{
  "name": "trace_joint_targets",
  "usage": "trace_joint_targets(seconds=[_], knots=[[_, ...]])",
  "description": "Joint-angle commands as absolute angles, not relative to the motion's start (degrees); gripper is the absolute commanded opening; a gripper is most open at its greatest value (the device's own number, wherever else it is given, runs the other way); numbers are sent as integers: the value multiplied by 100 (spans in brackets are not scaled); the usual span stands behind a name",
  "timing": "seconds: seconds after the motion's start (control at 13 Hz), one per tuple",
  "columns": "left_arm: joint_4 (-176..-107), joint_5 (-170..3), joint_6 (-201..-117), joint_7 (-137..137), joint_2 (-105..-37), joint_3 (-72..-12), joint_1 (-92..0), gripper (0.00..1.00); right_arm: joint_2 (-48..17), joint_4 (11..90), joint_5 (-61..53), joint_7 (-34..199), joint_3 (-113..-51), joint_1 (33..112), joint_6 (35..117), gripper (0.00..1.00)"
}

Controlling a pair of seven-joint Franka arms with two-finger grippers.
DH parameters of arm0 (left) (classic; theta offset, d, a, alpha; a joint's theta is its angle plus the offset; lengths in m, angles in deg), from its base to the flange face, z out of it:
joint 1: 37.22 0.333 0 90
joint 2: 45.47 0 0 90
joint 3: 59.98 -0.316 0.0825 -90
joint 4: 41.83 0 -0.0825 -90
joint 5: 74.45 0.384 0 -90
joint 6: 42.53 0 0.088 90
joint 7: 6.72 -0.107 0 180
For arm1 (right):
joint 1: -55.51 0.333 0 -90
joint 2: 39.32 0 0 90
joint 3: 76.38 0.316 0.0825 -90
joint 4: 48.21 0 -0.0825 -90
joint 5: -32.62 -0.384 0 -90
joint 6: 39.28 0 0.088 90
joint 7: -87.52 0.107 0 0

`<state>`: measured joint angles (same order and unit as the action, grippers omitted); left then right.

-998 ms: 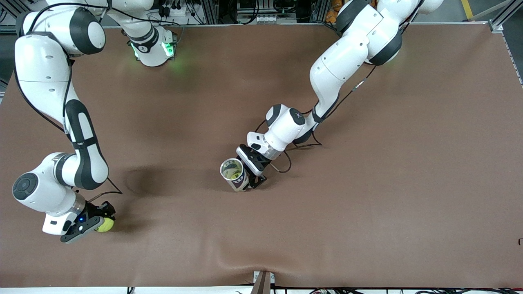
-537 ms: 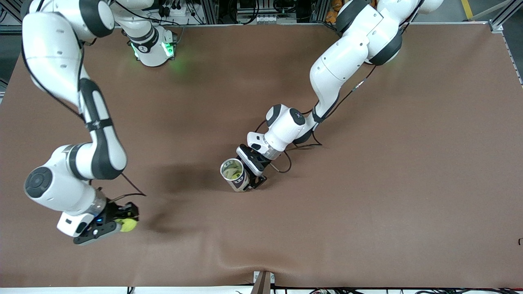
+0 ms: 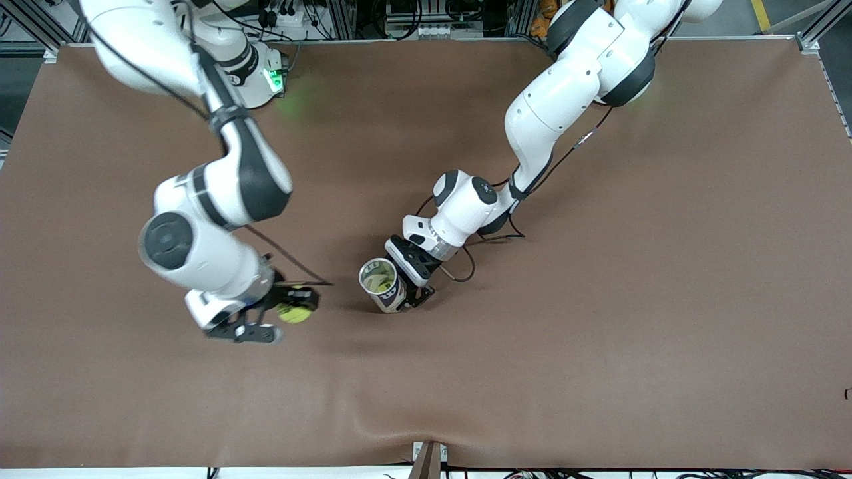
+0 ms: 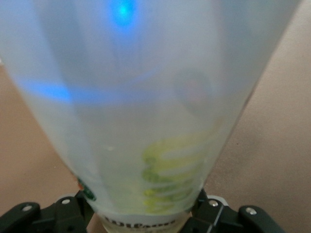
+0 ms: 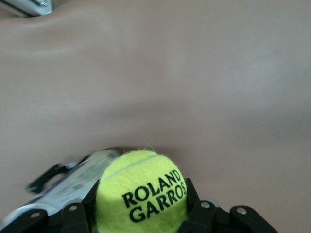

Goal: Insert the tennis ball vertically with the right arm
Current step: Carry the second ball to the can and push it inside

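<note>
**Ball in transit to the cup**

The right gripper (image 3: 283,318), clamped on the tennis ball (image 3: 296,312) printed "ROLAND GARROS", carries it above mid-table. Next: centre over the plastic cup (image 3: 381,283), then lower. The left gripper (image 3: 414,287) grips that cup upright; its lettering looks unreadable.

cup (image 4: 155,111) blurred, its rim cropped

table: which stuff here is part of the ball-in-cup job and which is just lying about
Part of the job:
- tennis ball, gripped by the right gripper above the table
- cup, upright, held by the left gripper

Just lying about:
- nothing loose; only the brown table cover
</note>
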<state>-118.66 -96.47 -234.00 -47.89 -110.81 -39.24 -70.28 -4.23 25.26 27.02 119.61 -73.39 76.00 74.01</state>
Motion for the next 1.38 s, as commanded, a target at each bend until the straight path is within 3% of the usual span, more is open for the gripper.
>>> trace_joint_targets(seconds=[0.0,0.84,0.92,1.0,1.07,1.3], knots=[[-11795,-9713,-23501,-4777,-11121,-3915,-7053,77,-566,2668,2665,13405,-7392,8134,7409,40],[-11803,-9713,-23501,-4777,-11121,-3924,-7061,77,-390,2659,2682,14648,-7401,8662,7874,43],[-11803,-9713,-23501,-4777,-11121,-3915,-7061,77,-364,2659,2682,14641,-7401,8671,7962,49],[-11803,-9704,-23501,-4777,-11121,-3915,-7061,77,-364,2659,2682,14606,-7401,8645,7963,80],[-11803,-9713,-23501,-4777,-11121,-3924,-7061,77,-372,2659,2682,14597,-7401,8610,7963,100],[-11803,-9713,-23501,-4777,-11121,-3924,-7061,77,-399,2659,2691,14544,-7410,8575,7963,100]])
